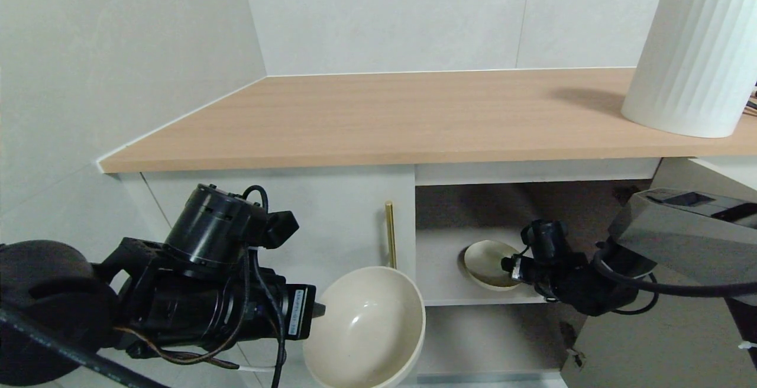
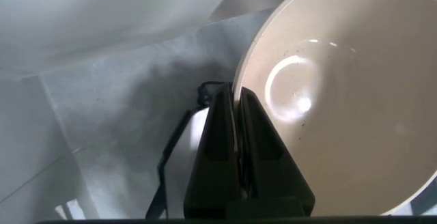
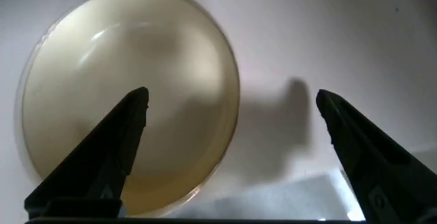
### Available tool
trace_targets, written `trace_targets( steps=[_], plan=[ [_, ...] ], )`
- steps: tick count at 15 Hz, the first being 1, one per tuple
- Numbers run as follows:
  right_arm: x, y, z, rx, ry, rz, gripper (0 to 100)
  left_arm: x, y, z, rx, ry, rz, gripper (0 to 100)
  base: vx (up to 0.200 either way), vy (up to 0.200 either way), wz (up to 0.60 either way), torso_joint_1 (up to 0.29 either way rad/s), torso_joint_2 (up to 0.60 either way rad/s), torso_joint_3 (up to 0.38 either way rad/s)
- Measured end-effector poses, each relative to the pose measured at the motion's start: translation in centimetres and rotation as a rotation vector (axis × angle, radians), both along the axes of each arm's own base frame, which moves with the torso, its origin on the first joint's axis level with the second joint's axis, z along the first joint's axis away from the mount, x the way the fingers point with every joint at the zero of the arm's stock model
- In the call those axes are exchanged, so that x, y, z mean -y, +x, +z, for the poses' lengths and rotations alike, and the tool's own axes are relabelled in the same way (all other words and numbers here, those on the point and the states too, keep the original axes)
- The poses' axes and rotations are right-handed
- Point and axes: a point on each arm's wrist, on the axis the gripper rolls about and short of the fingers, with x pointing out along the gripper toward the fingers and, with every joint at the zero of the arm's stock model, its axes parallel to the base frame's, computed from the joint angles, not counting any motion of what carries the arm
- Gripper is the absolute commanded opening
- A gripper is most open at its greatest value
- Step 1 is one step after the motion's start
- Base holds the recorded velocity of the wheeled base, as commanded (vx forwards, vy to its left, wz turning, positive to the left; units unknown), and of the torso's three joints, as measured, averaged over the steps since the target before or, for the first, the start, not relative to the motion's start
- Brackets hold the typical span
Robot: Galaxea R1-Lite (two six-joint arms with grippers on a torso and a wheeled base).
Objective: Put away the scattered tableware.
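Observation:
A large cream bowl [image 1: 369, 329] hangs in the air in front of the cabinet, low and left of the open compartment. My left gripper [image 2: 237, 115] is shut on the bowl's [image 2: 341, 94] rim, one finger inside and one outside. A smaller cream plate [image 1: 488, 265] lies on the shelf inside the open cabinet. My right gripper [image 3: 232, 125] stands open just over that plate [image 3: 130, 94], one finger above the dish and the other over bare shelf beside it, nothing held. In the head view the right gripper [image 1: 513, 267] is at the plate's right edge.
A wooden countertop [image 1: 414, 116] runs above the cabinet, with a white ribbed bin [image 1: 695, 60] at its right end. A closed cabinet door with a brass handle [image 1: 390, 234] stands left of the open compartment. The shelf [image 1: 440, 270] is bare left of the plate.

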Motion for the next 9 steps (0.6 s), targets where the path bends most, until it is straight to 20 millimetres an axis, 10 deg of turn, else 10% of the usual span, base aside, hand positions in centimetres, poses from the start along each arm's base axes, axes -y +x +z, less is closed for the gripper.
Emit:
trace_targets(
  steps=[9],
  plan=[
    [-5.1, -10.2, 9.2, -0.018, 0.039, 0.392, 100, 5.6, 0.7, -2.2, -0.026, 0.086, -0.020, 0, 0.000, 0.000, 0.00, 0.000, 0.00, 0.000]
  ],
)
